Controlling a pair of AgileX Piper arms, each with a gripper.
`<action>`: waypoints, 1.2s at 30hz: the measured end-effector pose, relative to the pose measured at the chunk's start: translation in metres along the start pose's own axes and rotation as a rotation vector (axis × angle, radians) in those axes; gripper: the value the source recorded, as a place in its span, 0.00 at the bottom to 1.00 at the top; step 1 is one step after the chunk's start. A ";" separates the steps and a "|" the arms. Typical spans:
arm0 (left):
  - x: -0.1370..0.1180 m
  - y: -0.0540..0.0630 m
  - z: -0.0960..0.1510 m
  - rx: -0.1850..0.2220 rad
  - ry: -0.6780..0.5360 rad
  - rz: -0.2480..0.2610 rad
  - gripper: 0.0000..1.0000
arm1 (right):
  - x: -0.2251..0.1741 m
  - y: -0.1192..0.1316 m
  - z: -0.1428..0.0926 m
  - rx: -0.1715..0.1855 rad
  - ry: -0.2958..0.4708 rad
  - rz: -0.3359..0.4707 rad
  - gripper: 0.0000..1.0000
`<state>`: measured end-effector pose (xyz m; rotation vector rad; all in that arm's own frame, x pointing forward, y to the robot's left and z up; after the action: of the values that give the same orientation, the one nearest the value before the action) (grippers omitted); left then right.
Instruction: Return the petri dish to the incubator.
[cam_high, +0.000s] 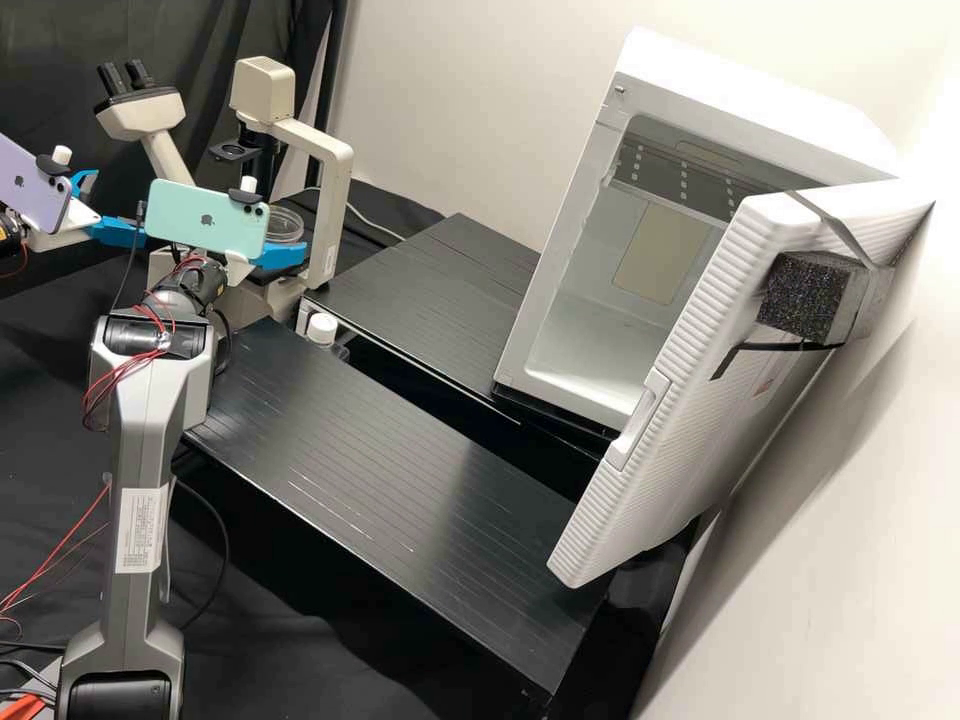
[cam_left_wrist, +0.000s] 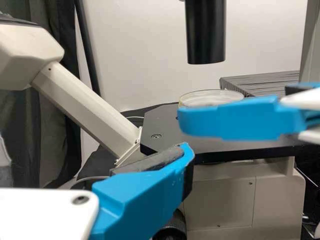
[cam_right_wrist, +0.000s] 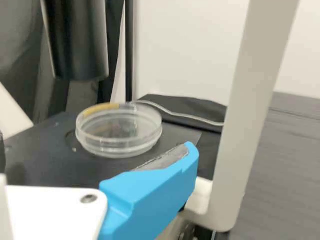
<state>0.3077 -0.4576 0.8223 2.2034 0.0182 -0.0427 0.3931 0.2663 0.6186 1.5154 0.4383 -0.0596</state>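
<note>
Two hands were near the microscope (cam_high: 337, 180) at the upper left of the high view, both with spread fingers. The right hand (cam_high: 280, 256), just below the green phone (cam_high: 205, 218) on its arm, was well open and had hold of nothing. The left hand (cam_high: 120, 205), nearer the left edge by the purple phone (cam_high: 32, 185), was open too, and empty.

The petri dish (cam_right_wrist: 119, 134) sat flat on the microscope's black stage (cam_right_wrist: 37, 162), left of centre in the right wrist view, near a blue finger of the right hand. A black tube (cam_right_wrist: 77, 40) hung above the stage, at the upper left there.

Farther out, a small clear container with a white cap (cam_high: 322, 328) stood left of centre in the high view, beside the black worktop (cam_high: 400, 470) that ran to the lower right of the frame. Another black surface (cam_high: 430, 300) lay behind it.

The white incubator (cam_high: 760, 90) filled the upper right, its door (cam_high: 620, 530) swung open towards the lower middle. A dark foam block (cam_high: 805, 297) was strapped to the door.
</note>
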 end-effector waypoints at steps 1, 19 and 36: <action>0.000 0.000 0.000 0.000 0.000 0.000 1.00 | 0.002 -0.002 0.001 0.006 -0.005 -0.002 1.00; 0.000 0.000 0.000 0.000 0.000 0.000 1.00 | 0.018 -0.014 -0.001 -0.009 -0.034 0.063 1.00; 0.000 0.000 0.000 0.000 0.000 0.000 1.00 | 0.033 -0.025 -0.003 0.002 -0.037 0.098 1.00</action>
<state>0.3077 -0.4576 0.8223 2.2034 0.0182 -0.0427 0.4154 0.2751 0.5839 1.5334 0.3338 -0.0111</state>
